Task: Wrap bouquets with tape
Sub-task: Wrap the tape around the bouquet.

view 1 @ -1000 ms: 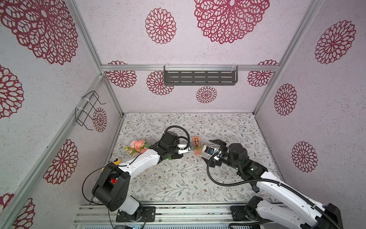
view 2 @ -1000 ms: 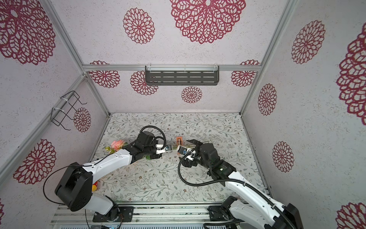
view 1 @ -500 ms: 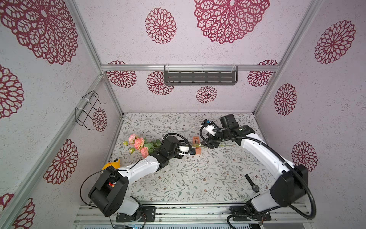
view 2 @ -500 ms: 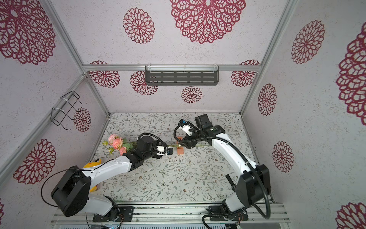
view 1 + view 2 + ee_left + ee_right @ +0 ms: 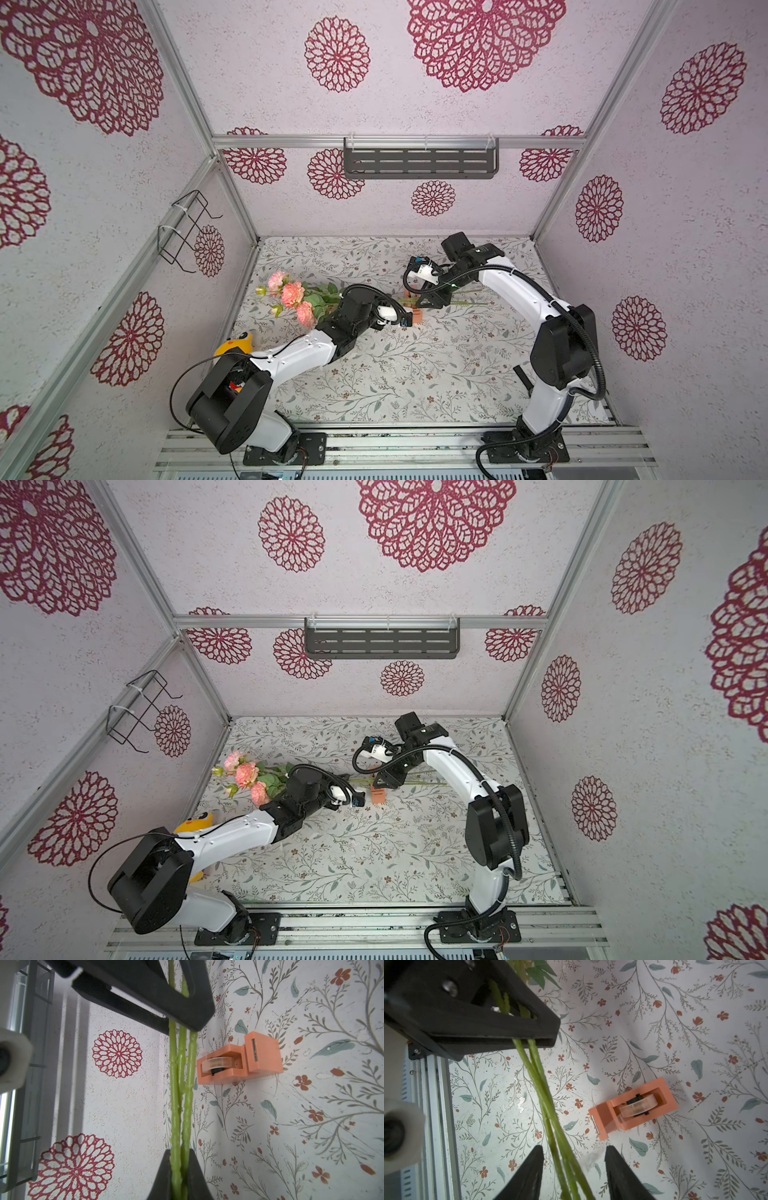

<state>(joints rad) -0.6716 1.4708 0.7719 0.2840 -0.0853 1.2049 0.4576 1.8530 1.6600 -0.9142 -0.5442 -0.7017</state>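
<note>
left wrist view has the bunch of 3 thin green plastic flower stems (image 5: 174,1105) pinched between the left jaws, which are pressed together on them. i judge this grip gathers the bouquet and steadies it for taping. right wrist view shows the right jaws spread, 1 on each side of the same stems without touching, likely placed to take another hold nearer the cut ends. in both top views the bouquet's long axis runs side to side across the floral-print worktop (image 5: 415,374), with the pink and peach blooms (image 5: 293,293) pointing to the robot's left and the bare stem ends to its right. the small orange block-shaped tape dispenser (image 5: 633,1109), with a translucent roll on a dark hub, sits on the worktop near the stems but apart from them, between the 2 sets of jaws.
</note>
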